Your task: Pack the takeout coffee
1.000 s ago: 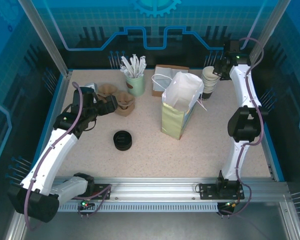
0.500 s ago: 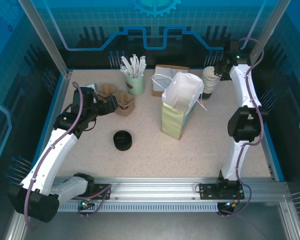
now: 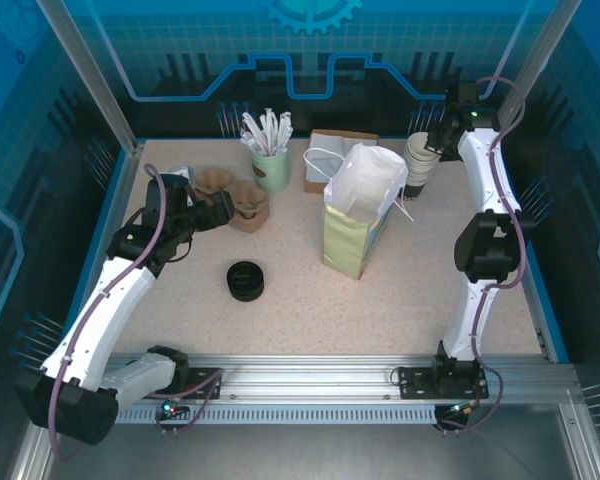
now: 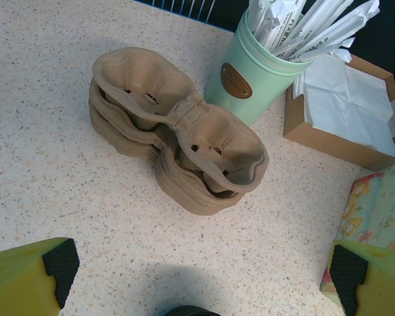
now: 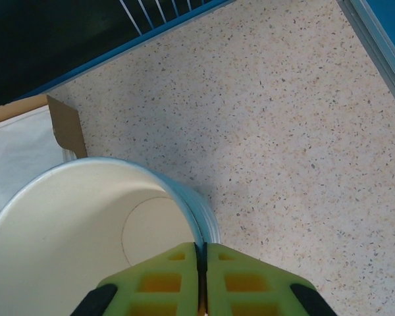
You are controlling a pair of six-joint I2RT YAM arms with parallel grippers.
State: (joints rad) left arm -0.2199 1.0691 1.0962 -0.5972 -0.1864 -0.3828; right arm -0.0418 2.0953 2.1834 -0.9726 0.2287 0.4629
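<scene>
The takeout coffee is out of view. A stack of lidless white-rimmed paper cups (image 3: 418,160) stands at the back right, beside the open paper bag (image 3: 355,215). My right gripper (image 5: 202,253) is shut on the rim of the top cup (image 5: 85,224), one finger inside and one outside; from above it (image 3: 435,135) sits at the stack's right side. My left gripper (image 4: 201,270) is open over bare table just in front of the stacked brown cup carriers (image 4: 178,145), and holds nothing.
A mint cup of wrapped straws (image 3: 270,165) and a cardboard napkin box (image 3: 325,155) stand along the back. A squat stack of black lids (image 3: 246,280) lies mid-table. The blue table rim (image 5: 375,46) runs close on the right.
The right wrist has shifted very slightly at the cup stack. The left arm and everything on the table stay where they were.
</scene>
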